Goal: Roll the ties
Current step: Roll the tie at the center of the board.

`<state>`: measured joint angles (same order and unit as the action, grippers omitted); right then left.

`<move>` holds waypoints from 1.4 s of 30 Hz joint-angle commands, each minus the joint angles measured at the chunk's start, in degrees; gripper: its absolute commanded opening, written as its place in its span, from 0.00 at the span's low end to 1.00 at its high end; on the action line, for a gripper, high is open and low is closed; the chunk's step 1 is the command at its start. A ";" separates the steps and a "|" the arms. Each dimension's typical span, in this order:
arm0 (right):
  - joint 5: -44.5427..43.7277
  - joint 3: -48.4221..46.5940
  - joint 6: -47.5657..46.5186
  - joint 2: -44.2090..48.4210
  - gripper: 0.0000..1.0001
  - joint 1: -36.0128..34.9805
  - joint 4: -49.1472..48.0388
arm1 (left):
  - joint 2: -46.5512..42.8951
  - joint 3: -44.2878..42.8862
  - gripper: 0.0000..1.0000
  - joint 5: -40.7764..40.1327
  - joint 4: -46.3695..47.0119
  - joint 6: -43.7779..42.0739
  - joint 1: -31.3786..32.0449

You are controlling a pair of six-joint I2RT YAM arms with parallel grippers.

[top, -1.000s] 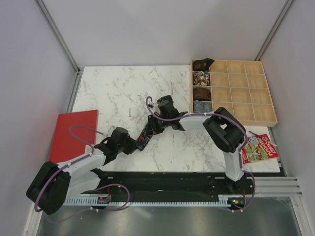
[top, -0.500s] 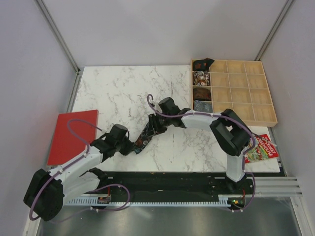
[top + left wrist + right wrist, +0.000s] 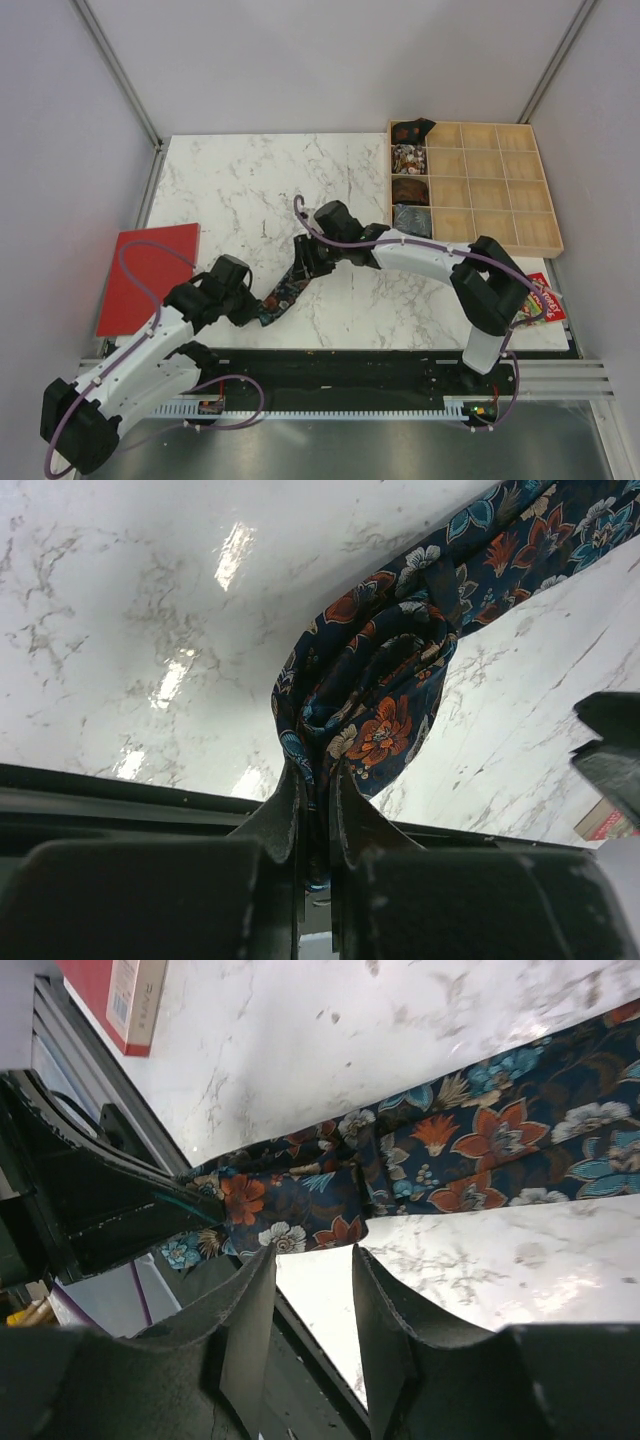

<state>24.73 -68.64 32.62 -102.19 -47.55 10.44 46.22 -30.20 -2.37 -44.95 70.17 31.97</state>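
Since a second ago my left arm has drawn back toward the near left corner, and my right arm has risen higher over the table, so the tie between them now lies longer than before.

My left end effector is closed tight on the near end of the tie. In the left wrist view, my left end effector has its fingers pressed almost together on a loosely wound bundle of the tie, and the rest of the fabric runs off to the upper right across the marble.

My right end effector sits at the far end of the strip. Seen from the right wrist, my right end effector has its fingers a little apart with nothing between them. The tie lies flat on the table just past the tips.

Four rolled ties fill the left column of the wooden tray at the far right. A red board overhangs the left edge, and a booklet lies at the near right.
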 commanded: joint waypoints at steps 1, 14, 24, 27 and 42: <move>-3.72 -2.10 0.78 -1.25 0.44 -4.30 0.73 | -1.65 -2.59 0.02 0.96 -5.23 -2.50 -0.06; -7.15 -5.98 2.53 -9.25 0.41 -9.40 -0.50 | -6.14 -3.47 0.02 1.14 -9.46 -3.63 -0.06; -7.68 -11.16 2.71 -14.26 0.41 -11.68 0.81 | -3.50 -7.24 0.02 1.40 -9.37 -6.10 -0.59; -7.51 -11.69 2.80 -14.79 0.41 -11.95 1.08 | -1.75 -9.08 0.02 1.14 -8.93 -8.03 -1.55; -7.15 -14.33 2.01 -17.60 0.42 -12.04 2.13 | 13.62 -13.58 0.02 6.41 1.44 -15.50 -5.07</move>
<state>17.02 -80.55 34.81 -118.32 -59.16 12.08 56.45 -42.41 1.61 -50.87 58.11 27.31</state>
